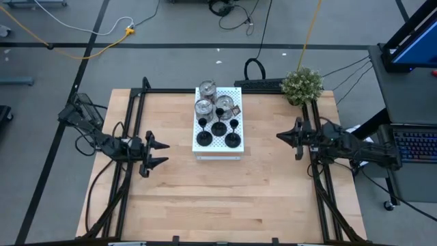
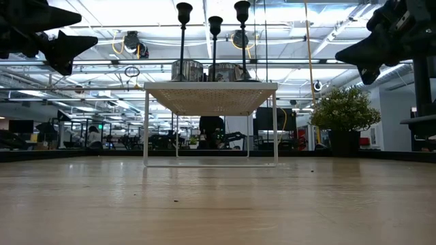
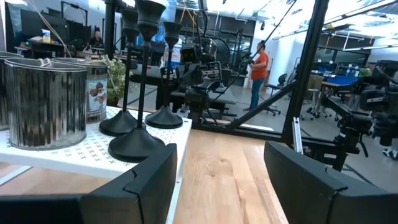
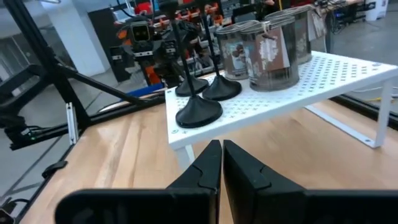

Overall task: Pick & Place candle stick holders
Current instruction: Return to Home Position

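Robotics lab: workbench (image 1: 218,205), ceiling strip lights (image 2: 129,12)

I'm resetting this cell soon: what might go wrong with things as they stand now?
1. The black holders are tall, thin-stemmed and crowded on the white shelf; the right wrist view shows one base close to its edge, so a knock might tip it off.
2. The open left end effector hangs beside the shelf at stem height; a stray inward swing could strike them. The shut right end effector waits opposite.
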You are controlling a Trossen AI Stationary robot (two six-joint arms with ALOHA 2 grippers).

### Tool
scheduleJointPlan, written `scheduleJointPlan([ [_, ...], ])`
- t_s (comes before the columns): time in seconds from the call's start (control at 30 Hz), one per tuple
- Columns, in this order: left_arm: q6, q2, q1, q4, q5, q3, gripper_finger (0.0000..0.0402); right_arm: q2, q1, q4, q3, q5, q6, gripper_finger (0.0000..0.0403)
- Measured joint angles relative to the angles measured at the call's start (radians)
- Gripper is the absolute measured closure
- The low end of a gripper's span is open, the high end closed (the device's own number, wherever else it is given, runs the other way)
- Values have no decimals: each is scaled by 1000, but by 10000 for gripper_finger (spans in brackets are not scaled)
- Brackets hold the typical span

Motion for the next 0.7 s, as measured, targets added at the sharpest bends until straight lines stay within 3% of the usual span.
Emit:
scheduleJointPlan([
  [0.23,-16,0,0,1,0,0,153,0,-2,149,-108,-5,32,394],
  [0.7,-23,0,0,4,0,0,153,0,-2,76,-146,-5,76,394],
])
